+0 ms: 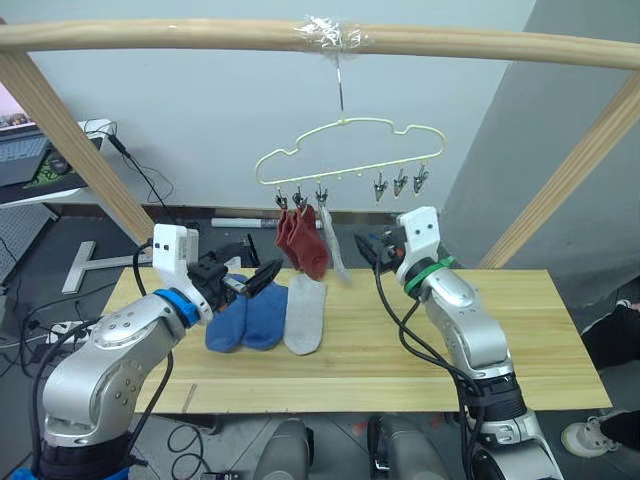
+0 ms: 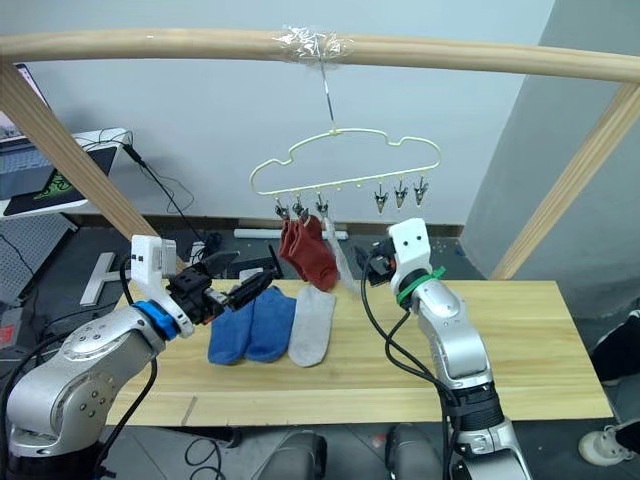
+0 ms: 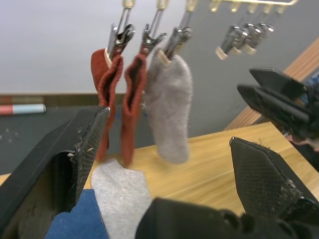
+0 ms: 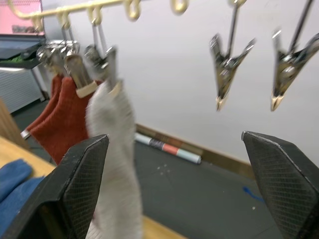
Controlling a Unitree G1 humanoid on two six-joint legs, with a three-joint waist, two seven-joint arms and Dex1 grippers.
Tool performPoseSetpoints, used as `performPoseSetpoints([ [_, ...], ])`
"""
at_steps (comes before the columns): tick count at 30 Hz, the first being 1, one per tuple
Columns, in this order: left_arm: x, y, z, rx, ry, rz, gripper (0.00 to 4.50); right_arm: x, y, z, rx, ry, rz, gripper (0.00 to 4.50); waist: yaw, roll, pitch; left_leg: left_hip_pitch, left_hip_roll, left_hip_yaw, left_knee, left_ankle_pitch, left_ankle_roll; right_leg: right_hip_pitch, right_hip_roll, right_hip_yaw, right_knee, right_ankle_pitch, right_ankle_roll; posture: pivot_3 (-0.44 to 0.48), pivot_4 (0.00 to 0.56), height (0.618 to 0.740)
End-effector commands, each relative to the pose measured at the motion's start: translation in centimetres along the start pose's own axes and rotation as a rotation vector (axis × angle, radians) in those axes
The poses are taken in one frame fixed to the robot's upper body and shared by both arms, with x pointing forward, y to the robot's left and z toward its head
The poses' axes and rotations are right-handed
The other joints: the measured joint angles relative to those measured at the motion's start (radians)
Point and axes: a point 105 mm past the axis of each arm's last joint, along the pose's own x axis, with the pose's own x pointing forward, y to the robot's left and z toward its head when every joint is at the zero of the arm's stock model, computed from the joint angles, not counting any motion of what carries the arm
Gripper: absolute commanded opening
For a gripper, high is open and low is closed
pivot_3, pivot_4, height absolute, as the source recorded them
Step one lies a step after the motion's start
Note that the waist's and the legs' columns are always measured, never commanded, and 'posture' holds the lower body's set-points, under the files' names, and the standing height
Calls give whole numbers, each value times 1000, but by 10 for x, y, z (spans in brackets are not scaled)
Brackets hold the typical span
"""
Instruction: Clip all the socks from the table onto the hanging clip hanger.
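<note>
The socks are half done by my count: two rust red socks (image 1: 303,240) and one light grey sock (image 3: 171,112) hang from the three clips nearest my left gripper (image 1: 243,281), while two blue socks (image 1: 247,315) and a second light grey sock (image 1: 306,314) lie flat on the tabletop (image 1: 540,330), just below and ahead of that gripper. The clip hanger (image 1: 345,150) hangs by its hook from the taped spot on the wooden pole (image 1: 150,35) overhead, and its three free clips (image 1: 400,183) sit above my right gripper (image 1: 376,249), close in front of it in the right wrist view. Both grippers are spread wide and empty; the left hovers over the blue pair, the right is raised near the hanging grey sock. So I judge three socks remain, one for each free clip. The hung socks dangle between my two grippers and could be knocked as I lift the next one. The slanted frame posts (image 1: 60,130) stand well to either side, and a laptop (image 1: 20,150) and loose cables (image 1: 150,185) lie beyond the tabletop, out of my way.
</note>
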Motion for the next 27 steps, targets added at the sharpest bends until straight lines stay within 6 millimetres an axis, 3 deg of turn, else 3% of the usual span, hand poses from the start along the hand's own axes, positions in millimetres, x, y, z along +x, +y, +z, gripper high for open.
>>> performPoseSetpoints([
  [1,1,-9,15,87,-65,-43,4500,-4,-5,11,22,-46,-36,4450,4,2,1,0,0,0,0,0,0,0,0,0,0,0,0,244,213,740],
  [11,-10,-30,-4,107,-95,-116,4500,-9,-12,9,57,-45,-57,4450,34,2,2,-3,0,-1,-1,0,0,-3,0,-2,0,0,0,321,174,740],
  [13,-9,-32,-5,114,-97,-125,4500,-8,-12,9,56,-45,-59,4104,46,2,2,-3,0,-1,0,0,0,-3,0,-3,0,0,-1,326,169,740],
  [27,1,-25,11,146,-161,-129,4500,12,-9,15,58,-25,-75,4104,38,2,2,-3,0,1,0,0,0,-3,0,-3,1,0,-1,200,190,740],
])
